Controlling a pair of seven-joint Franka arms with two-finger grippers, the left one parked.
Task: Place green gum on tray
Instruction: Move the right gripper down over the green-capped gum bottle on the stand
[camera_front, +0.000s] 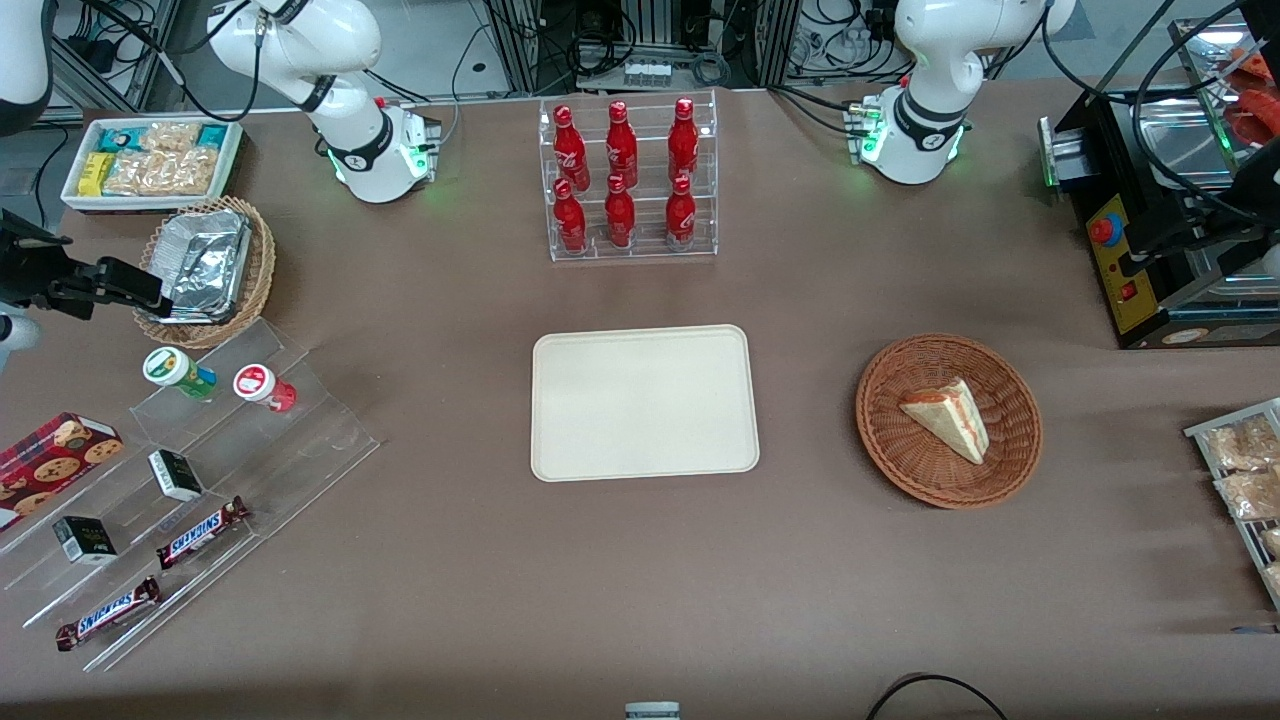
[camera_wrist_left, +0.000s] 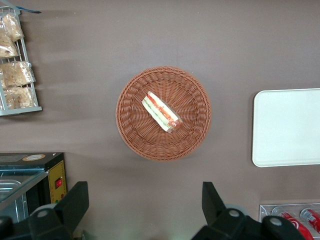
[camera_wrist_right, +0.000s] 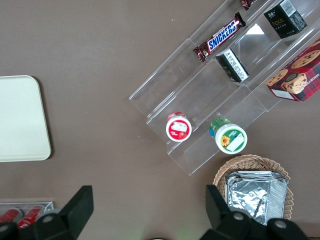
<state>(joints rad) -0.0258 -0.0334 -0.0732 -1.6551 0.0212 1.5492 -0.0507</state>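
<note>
The right arm's gripper (camera_wrist_right: 145, 210) hangs spread wide, holding nothing, high above the bare table beside the wicker basket (camera_front: 205, 270). The green gum (camera_front: 178, 372) stands just below it on the clear stepped shelf (camera_front: 200, 470), well apart from the tray (camera_front: 643, 402).

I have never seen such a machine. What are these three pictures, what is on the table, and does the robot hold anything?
Two white robot arms stand at a brown table. One picture looks at them from the front; the other two come from cameras on the arms' wrists, looking straight down. The working arm's gripper hangs open and holds nothing, above the table near a clear stepped shelf. On that shelf stand the green gum and, beside it, a red canister, with chocolate bars and small dark boxes on the lower steps. The cream tray, where the gum must go, lies bare mid-table. A rack of red bottles and a wicker basket with a sandwich are also there.
</note>
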